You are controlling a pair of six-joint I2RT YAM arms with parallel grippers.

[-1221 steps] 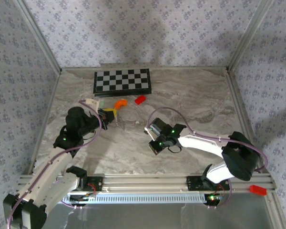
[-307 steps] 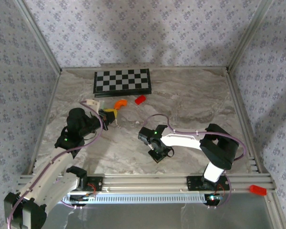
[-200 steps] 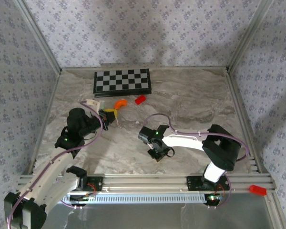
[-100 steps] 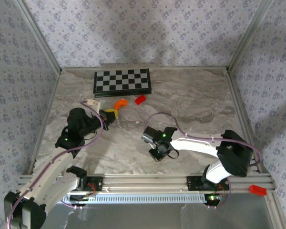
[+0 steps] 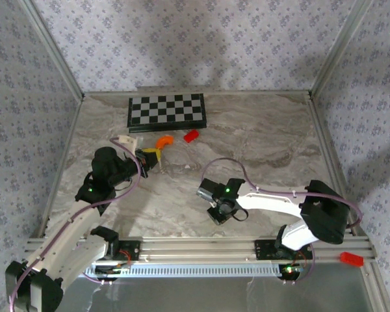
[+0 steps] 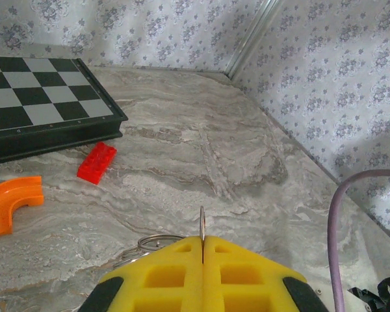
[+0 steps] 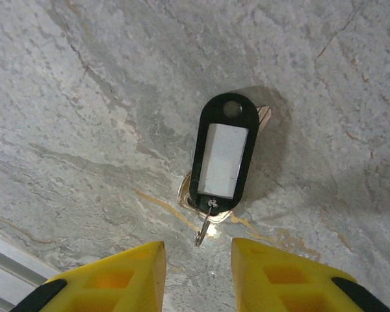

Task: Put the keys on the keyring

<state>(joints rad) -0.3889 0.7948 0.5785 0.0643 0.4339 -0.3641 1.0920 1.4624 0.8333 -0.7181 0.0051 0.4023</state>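
Observation:
The keys (image 7: 222,153) lie flat on the marble: a black oblong tag with a white centre, a pale key blade partly hidden under it and a small ring at its near end. My right gripper (image 7: 198,263) hovers just short of that small ring, open, with nothing between its yellow fingers (image 7: 120,273). In the top view the right gripper (image 5: 222,211) points down at the table's near middle. My left gripper (image 6: 203,250) is shut on the keyring (image 6: 202,224), whose thin metal edge sticks up from the pads. More of its silvery loops (image 6: 157,242) show to the left. In the top view the left gripper (image 5: 149,159) sits left of centre.
A checkerboard (image 5: 167,111) lies at the back, with a red block (image 5: 191,135) and a curved orange piece (image 5: 164,140) in front of it, close to the left gripper. Patterned walls enclose the table on three sides. A metal rail (image 5: 195,247) runs along the near edge.
The right gripper has opened and its arm has shifted a little to the right above the keys. The left arm has stayed still, shut on the keyring.

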